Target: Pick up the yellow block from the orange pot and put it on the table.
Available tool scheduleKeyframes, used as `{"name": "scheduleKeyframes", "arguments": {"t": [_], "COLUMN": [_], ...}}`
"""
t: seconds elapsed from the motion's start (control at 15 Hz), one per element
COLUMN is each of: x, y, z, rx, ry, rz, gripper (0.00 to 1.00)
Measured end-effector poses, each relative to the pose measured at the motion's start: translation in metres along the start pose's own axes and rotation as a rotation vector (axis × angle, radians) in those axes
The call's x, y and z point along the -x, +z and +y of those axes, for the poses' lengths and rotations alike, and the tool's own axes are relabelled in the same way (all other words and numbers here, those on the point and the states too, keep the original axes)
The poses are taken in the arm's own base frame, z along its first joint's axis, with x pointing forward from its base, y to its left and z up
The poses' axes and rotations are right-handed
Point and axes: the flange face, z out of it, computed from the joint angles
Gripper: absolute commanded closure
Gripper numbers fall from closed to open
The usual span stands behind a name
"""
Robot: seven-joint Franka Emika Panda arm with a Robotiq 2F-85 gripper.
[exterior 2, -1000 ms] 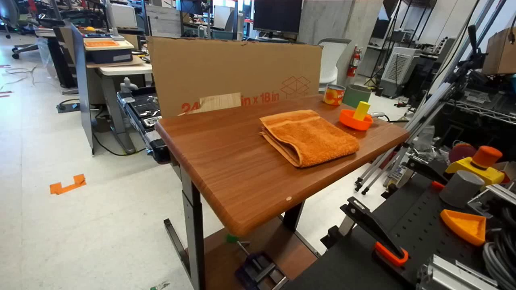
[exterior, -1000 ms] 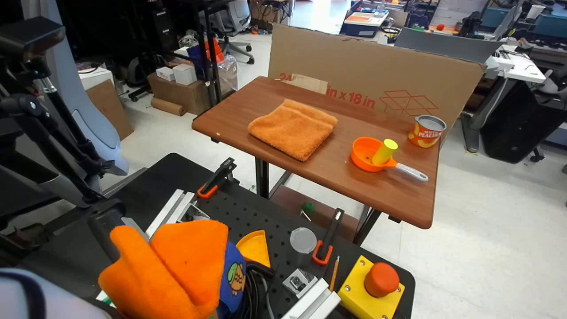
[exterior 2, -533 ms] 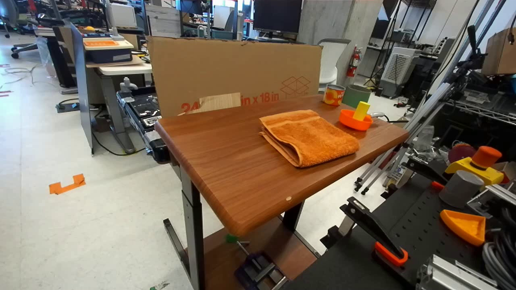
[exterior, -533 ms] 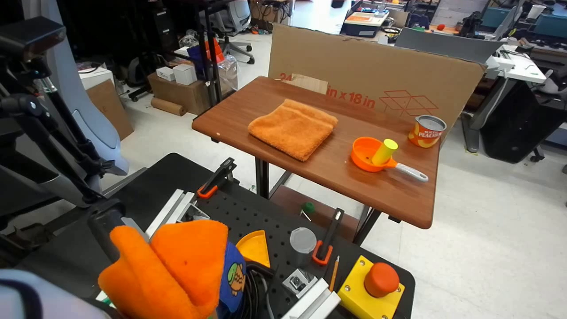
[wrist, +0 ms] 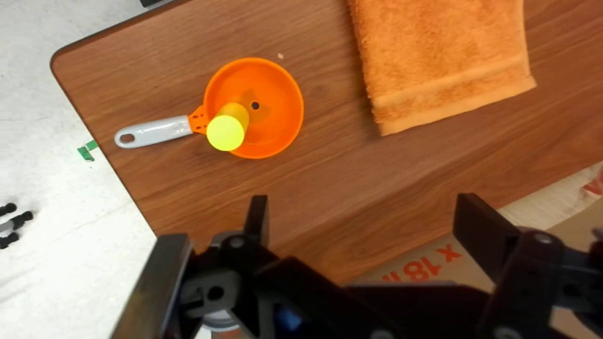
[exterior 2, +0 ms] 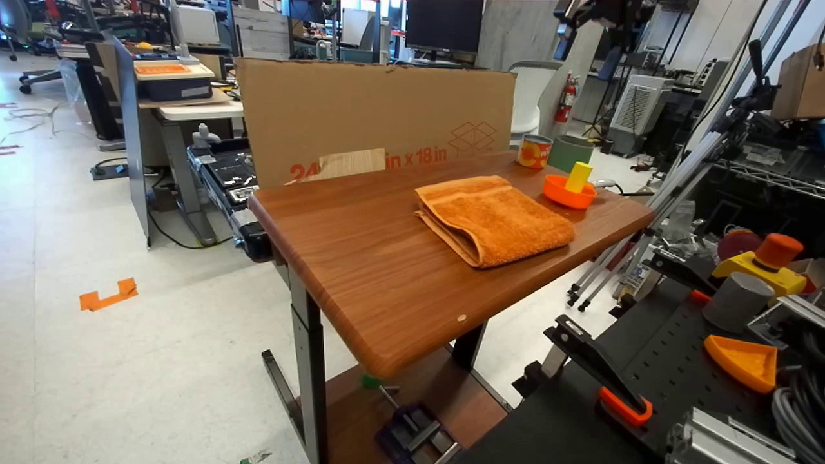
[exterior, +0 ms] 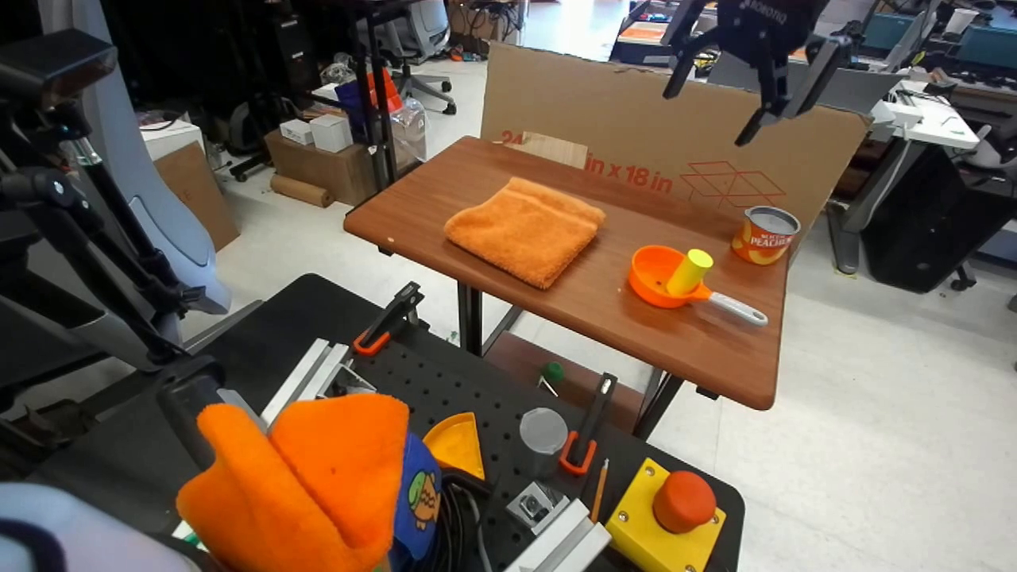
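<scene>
My gripper (wrist: 362,202) hangs high above the table (wrist: 339,176), spread wide with nothing in its grasp. In the wrist view I find the yellow block (wrist: 229,126) tilted inside the orange pot (wrist: 278,108), near the pot's eight o'clock; the pot itself sits at ten o'clock from the gripper. I judge the job barely begun: reach, grasp, lift-out and set-down on the table all remain.

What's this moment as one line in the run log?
yellow block: in orange pot; jaws: open, holding nothing, clear of pot; orange cloth: folded on table; pick: not yet done
</scene>
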Motion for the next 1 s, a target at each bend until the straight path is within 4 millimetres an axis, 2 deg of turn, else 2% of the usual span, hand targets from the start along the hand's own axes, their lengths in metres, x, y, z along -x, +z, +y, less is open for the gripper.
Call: {"name": "scheduleKeyframes", "arguments": {"t": [0.2, 0.4, 1.0], "x": [-0.021, -0.028, -0.032], "y": [0.047, 0.079, 0.123], "z": [0.011, 0.015, 0.043], "rx": [0.019, 0.046, 0.111], "ry": [-0.023, -0.058, -0.058], "rz": [-0.062, -0.103, -0.153], "gripper": [0.00, 0.00, 0.00]}}
